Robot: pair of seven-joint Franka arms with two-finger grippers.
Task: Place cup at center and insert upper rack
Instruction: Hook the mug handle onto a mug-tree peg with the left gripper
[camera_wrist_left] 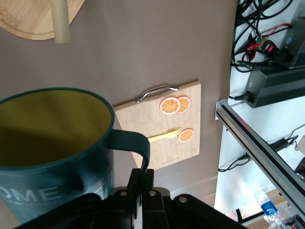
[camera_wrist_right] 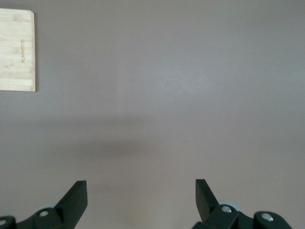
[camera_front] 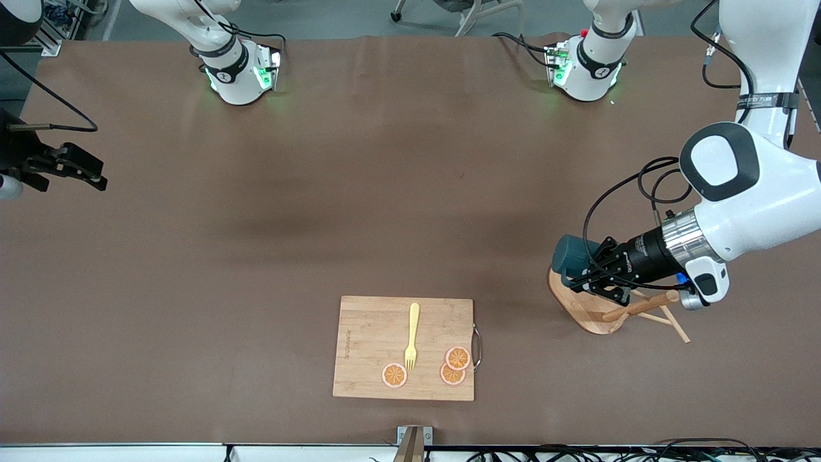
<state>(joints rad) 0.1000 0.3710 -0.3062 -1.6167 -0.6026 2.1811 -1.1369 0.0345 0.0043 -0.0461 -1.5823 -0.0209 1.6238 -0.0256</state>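
Note:
The cup (camera_front: 569, 254) is dark teal with a mustard-yellow inside (camera_wrist_left: 47, 124) and white lettering on its wall. My left gripper (camera_front: 587, 274) is shut on the cup's handle (camera_wrist_left: 138, 145) and holds the cup in the air, over the oval base of the upper rack (camera_front: 580, 308). In the left wrist view the gripper (camera_wrist_left: 143, 180) pinches the handle between its fingers. The rack's round post (camera_front: 641, 306) and thin pegs show beside the gripper; its base (camera_wrist_left: 38, 21) also shows in the left wrist view. My right gripper (camera_front: 90, 174) is open and empty over the table's right-arm end (camera_wrist_right: 141, 191).
A rectangular wooden cutting board (camera_front: 365, 346) lies near the front edge, with a yellow fork (camera_front: 412, 337) and three orange slices (camera_front: 457, 358) on it. Its metal handle (camera_front: 476, 346) faces the rack. The board's corner (camera_wrist_right: 16, 50) shows in the right wrist view.

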